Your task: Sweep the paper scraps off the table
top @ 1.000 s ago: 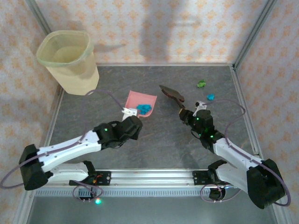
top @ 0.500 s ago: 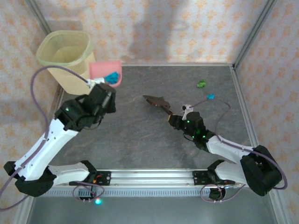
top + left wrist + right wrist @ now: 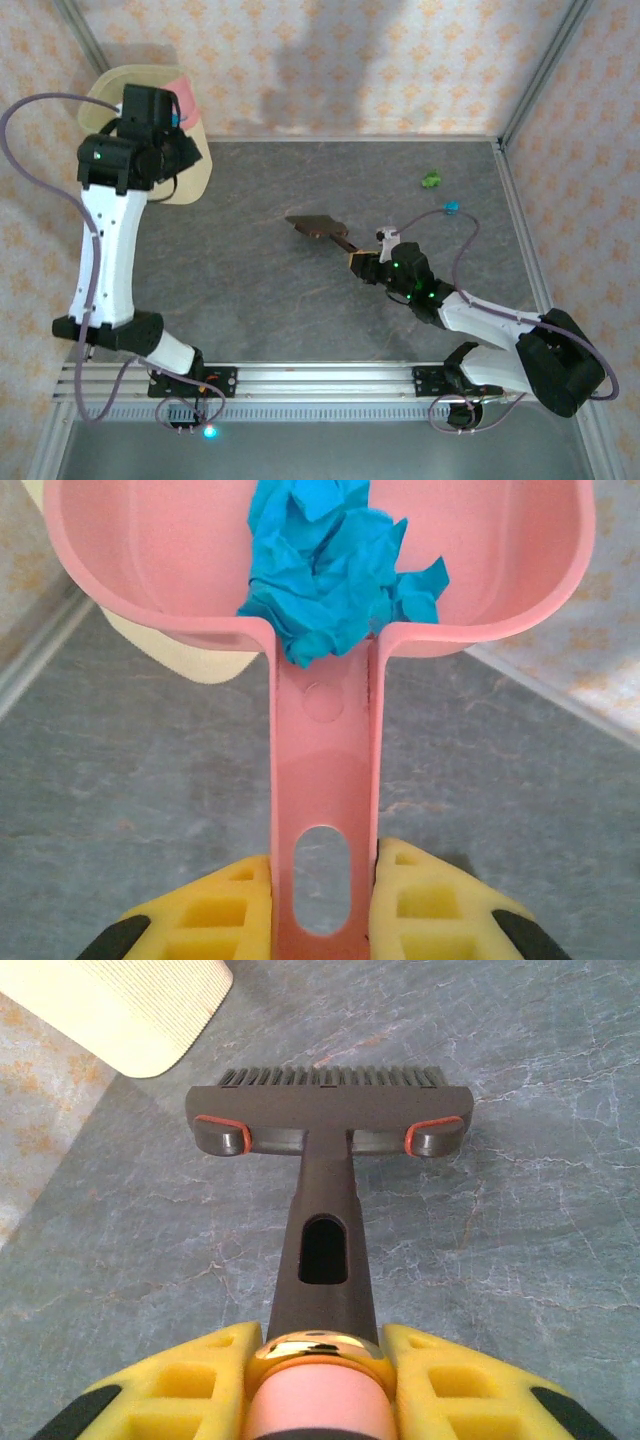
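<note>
My left gripper is shut on the handle of the pink dustpan. Crumpled teal-blue paper scraps lie heaped in the pan. From above, the dustpan hangs high over the mouth of the cream bin, with the left gripper just below it. My right gripper is shut on the handle of a dark brush, whose bristles point away over the table. On the table's far right lie a green scrap and a teal-blue scrap, apart from the brush head.
The cream bin stands in the far left corner against the patterned wall. Aluminium rails run along the table's edges. A cable loops from the right arm close to the teal-blue scrap.
My left arm has lifted the dustpan with its scraps off the table and carried it up and left over the bin. My right arm has drawn the brush leftward.
</note>
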